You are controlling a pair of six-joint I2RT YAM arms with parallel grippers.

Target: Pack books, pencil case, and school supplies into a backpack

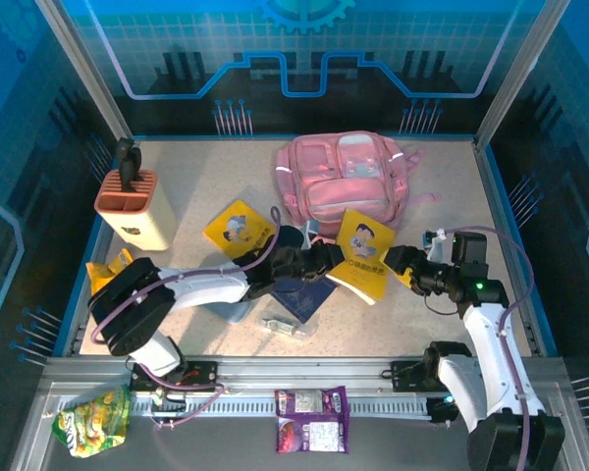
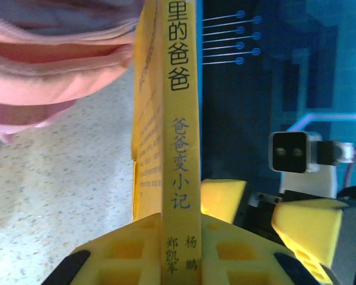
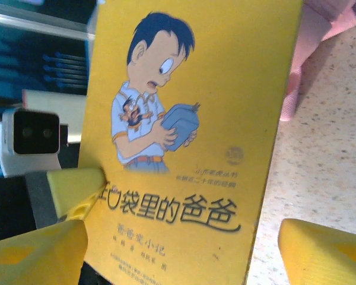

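The large pink fabric backpack [image 1: 344,177] lies at the far middle of the speckled table [image 1: 196,177]. Just in front of it a bright yellow cartoon-cover book [image 1: 365,253] sits tilted, its upper edge at the pack's front. The left gripper [image 1: 322,259] is clenched on its spine, while the right gripper [image 1: 404,263] is released, fingers wide beside the cover. A second yellow book [image 1: 238,228] lies flat further left. A dark navy book [image 1: 302,296] lies near the left arm [image 1: 196,287], the soft grey-blue pencil case [image 1: 239,312] is partly hidden under that arm, and the small clear silvery item [image 1: 283,327] lies nearest the bases
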